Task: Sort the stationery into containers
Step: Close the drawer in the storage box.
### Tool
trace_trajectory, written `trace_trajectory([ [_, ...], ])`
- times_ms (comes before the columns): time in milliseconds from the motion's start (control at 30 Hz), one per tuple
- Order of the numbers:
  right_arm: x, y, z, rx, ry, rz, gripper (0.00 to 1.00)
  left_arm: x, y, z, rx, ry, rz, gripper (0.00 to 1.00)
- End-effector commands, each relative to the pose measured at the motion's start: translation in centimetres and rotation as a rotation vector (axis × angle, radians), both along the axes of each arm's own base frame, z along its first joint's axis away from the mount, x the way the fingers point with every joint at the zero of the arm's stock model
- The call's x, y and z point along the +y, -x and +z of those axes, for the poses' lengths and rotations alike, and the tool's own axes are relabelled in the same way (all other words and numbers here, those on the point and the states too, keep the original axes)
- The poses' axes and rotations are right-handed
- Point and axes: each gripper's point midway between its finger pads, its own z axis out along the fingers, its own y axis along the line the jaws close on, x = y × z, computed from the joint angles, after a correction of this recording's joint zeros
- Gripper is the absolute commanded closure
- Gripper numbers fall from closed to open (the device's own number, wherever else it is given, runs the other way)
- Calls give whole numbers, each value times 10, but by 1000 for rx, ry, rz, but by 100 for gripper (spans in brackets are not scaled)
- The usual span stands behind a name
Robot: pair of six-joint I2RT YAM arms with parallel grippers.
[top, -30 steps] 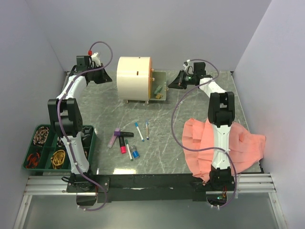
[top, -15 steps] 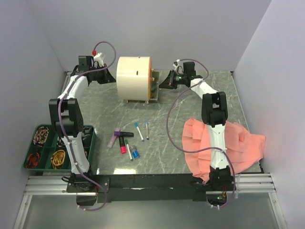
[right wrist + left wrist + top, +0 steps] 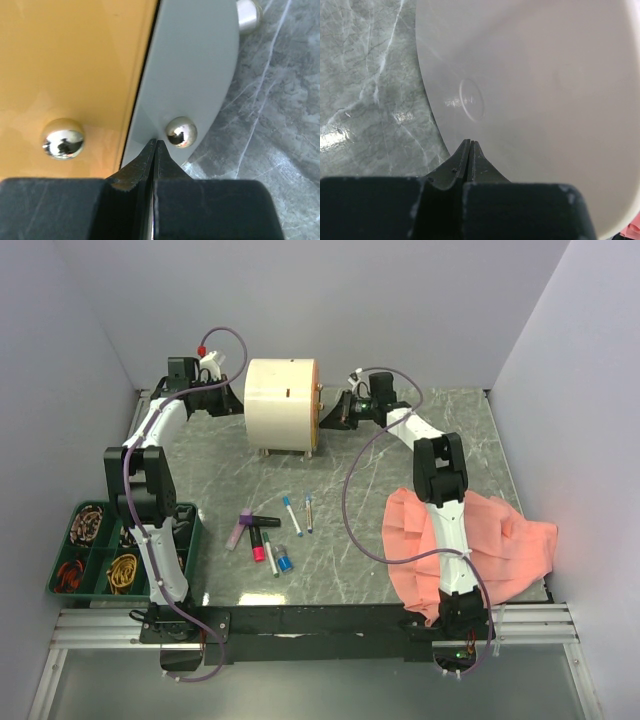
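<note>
The cream drum cabinet [image 3: 281,403] stands at the back of the table, with its drawers closed. My left gripper [image 3: 238,400] is shut and empty, its tips [image 3: 470,142] against the cabinet's plain cream back [image 3: 535,75]. My right gripper [image 3: 326,420] is shut and empty, its tips [image 3: 156,143] touching the cabinet's front beside a chrome knob [image 3: 181,132]. A yellow-orange drawer front [image 3: 75,60] with its own knob [image 3: 62,138] is to the left of it. The stationery lies mid-table: a purple marker [image 3: 238,529], a black-and-pink marker [image 3: 261,538] and white pens with blue caps [image 3: 291,515].
A green compartment tray [image 3: 194,540] holding rubber bands sits at the near left beside the left arm. A salmon-pink cloth [image 3: 510,550] lies at the near right under the right arm. Grey walls close in the back and sides.
My right gripper moved left and the open grey drawer slid shut into the cabinet. My left gripper moved right up to the cabinet's back.
</note>
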Motion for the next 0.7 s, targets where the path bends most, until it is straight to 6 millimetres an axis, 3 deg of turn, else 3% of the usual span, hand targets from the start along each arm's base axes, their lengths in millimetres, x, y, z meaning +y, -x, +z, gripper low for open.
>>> trace_trajectory([
  [0, 12, -5, 22, -63, -39, 25, 100, -2, 5, 24, -62, -6, -27, 99],
  [167, 9, -6, 27, -72, -40, 23, 99, 0, 4, 23, -62, -19, -20, 99],
  [233, -2, -5, 33, -72, -30, 12, 93, 4, 2, 24, -65, -39, -4, 98],
  [267, -10, -6, 33, -69, -22, -1, 78, 5, 3, 25, -69, -51, -6, 94],
  [333, -32, -2, 36, -55, -13, -19, 62, 9, 1, 24, -70, -76, 14, 84],
  [367, -39, -1, 38, -53, -18, -24, 58, 15, 0, 24, -70, -83, 29, 71],
  [400, -44, 3, 39, -35, -28, -25, 52, 20, -1, 22, -67, -93, 41, 66],
  [433, -54, 2, 48, -33, -77, -25, 49, 25, -3, 21, -64, -104, 61, 62],
  [533, -59, 3, 63, -18, -163, -15, 44, 39, -7, 15, -55, -131, 101, 52],
  [667, -52, 4, 84, -43, -226, 25, 46, 46, -10, 8, -46, -160, 109, 45],
])
